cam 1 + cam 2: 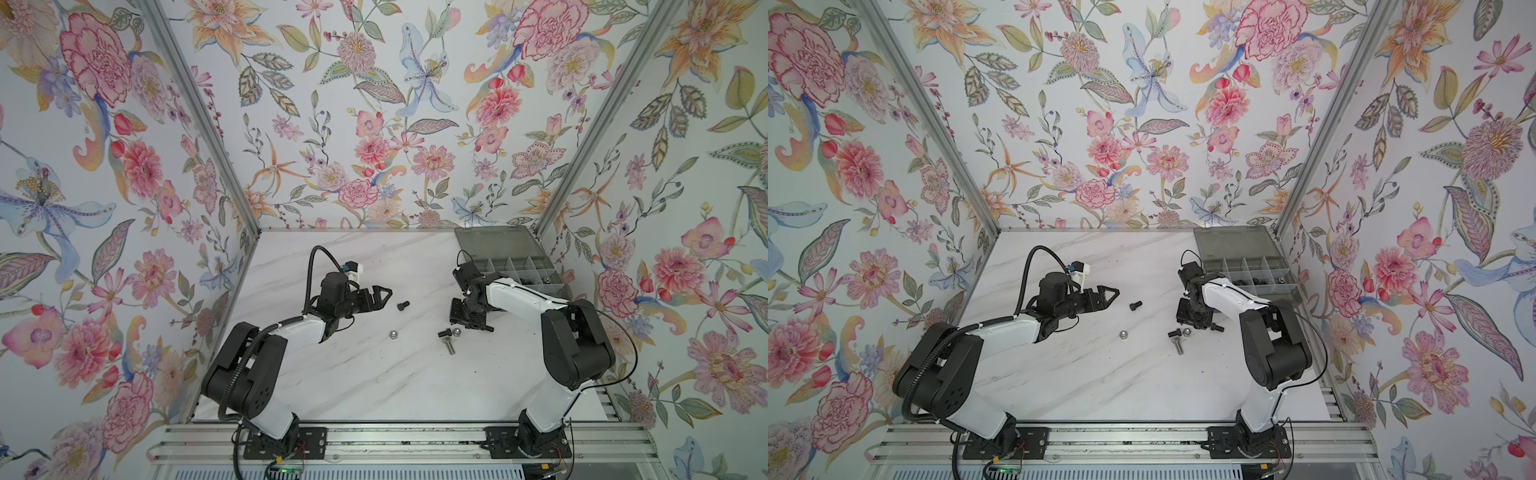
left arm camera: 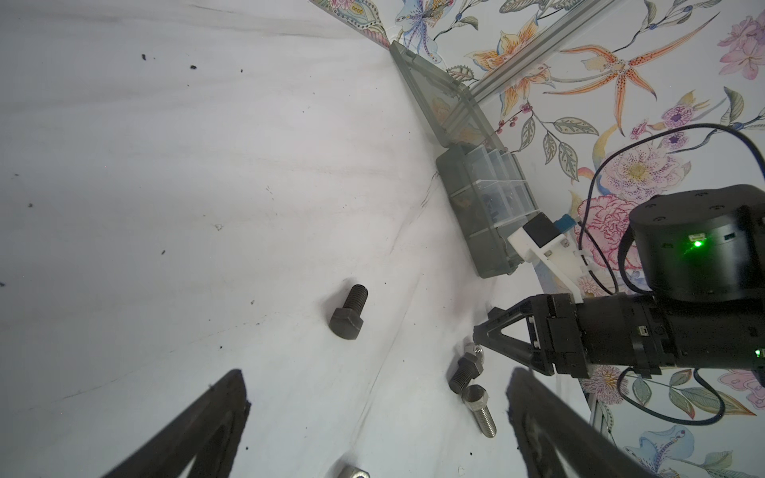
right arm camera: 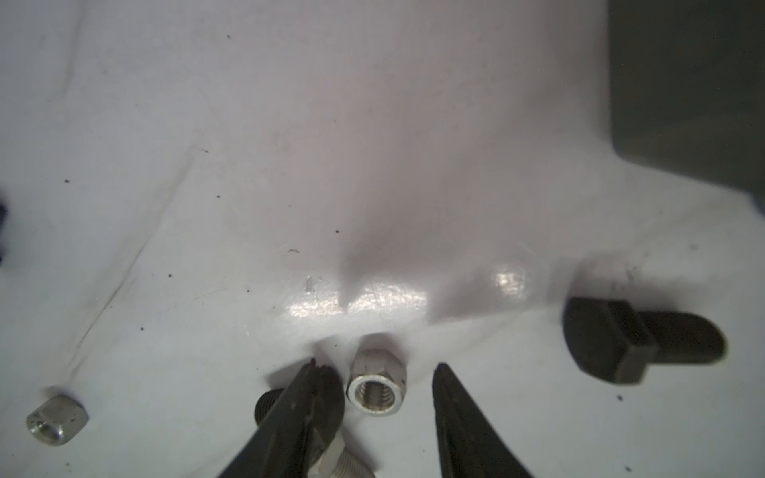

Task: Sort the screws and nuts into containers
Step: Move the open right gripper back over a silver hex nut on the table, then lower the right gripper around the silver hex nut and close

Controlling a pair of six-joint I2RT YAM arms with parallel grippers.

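My right gripper [image 3: 377, 366] is open and low over the table. A shiny silver nut [image 3: 376, 389] lies between its fingers, with a gap on one side. A short black screw [image 3: 621, 339] lies beside it. Another black screw [image 1: 444, 332] and a longer silver screw [image 1: 449, 347] sit by the same nut [image 1: 456, 331]. My left gripper [image 2: 377, 374] hangs open and empty above the table middle, near a lone black screw [image 1: 403, 305] and a second silver nut [image 1: 392, 333]. The containers are cells of a smoky-grey organiser box [image 1: 513, 266] at the back right.
The box's hinged lid [image 1: 494, 241] stands tilted up toward the back wall. Flowered walls enclose the white marble table [image 1: 353, 386] on three sides. An aluminium rail [image 1: 395, 440] with both arm bases runs along the front edge. Small dark specks dot the table.
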